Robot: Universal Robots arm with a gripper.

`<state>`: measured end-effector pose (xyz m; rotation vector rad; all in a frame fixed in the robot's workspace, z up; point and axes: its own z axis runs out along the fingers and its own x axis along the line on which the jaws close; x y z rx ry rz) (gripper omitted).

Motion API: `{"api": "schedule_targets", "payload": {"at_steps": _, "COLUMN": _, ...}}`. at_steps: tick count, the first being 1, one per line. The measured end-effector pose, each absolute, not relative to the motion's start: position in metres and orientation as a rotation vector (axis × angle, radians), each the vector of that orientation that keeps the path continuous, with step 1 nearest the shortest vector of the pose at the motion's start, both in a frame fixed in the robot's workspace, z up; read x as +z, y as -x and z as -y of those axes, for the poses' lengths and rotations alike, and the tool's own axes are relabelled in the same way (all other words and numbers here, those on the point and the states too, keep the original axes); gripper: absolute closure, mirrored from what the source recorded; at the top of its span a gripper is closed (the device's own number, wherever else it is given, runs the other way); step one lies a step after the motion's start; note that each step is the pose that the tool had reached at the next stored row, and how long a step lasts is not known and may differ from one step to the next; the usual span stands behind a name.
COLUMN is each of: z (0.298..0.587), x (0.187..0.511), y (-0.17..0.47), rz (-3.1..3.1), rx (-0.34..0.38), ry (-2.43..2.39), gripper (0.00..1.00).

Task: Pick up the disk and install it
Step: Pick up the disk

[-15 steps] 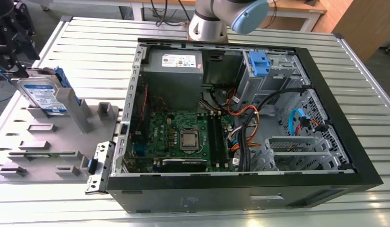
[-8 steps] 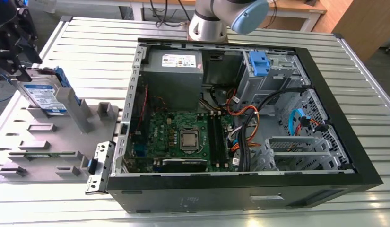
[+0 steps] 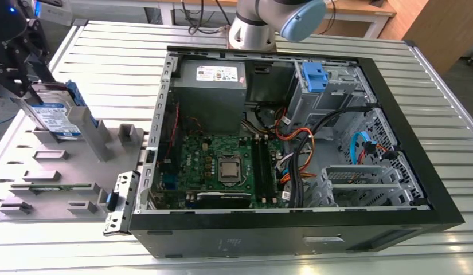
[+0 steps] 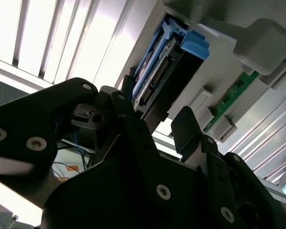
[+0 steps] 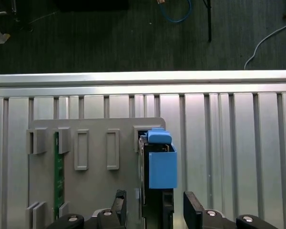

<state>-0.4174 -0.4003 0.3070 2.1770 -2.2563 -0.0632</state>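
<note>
Disk (image 3: 57, 117) upright on edge in a slot of the grey holder (image 3: 68, 172), on the ribbed metal worktop (image 3: 106, 57), at the exterior view's left of the open computer case (image 3: 389, 114). Blue plastic frame round the disk's edges. Jaws apart, straddling the disk's upper end, one on each side, with a gap on both sides in the first wrist view. Green circuit strip (image 5: 58, 167) in another slot of the same holder, well apart from the disk.

Blue-framed silver disk (image 3: 57, 119), grey fixture (image 3: 98, 169)
</note>
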Motion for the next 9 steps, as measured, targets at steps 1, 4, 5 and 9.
{"api": "schedule_targets", "payload": {"at_steps": 1, "z": 0.4002, "x": 0.3052, "y": 0.4174, "rz": 2.256, "rx": -0.063, "ry": -2.177, "gripper": 0.41}}
{"api": "schedule_targets", "payload": {"at_steps": 4, "z": 0.4002, "x": 0.2998, "y": 0.4174, "rz": 2.256, "rx": -0.063, "ry": -2.177, "gripper": 0.41}}
{"api": "schedule_targets", "payload": {"at_steps": 5, "z": 0.4002, "x": 0.2980, "y": 0.4174, "rz": 2.256, "rx": -0.063, "ry": -2.177, "gripper": 0.41}}
{"api": "schedule_targets", "payload": {"at_steps": 9, "z": 0.4003, "x": 0.2971, "y": 0.4174, "rz": 2.256, "rx": -0.062, "ry": -2.176, "gripper": 0.41}}
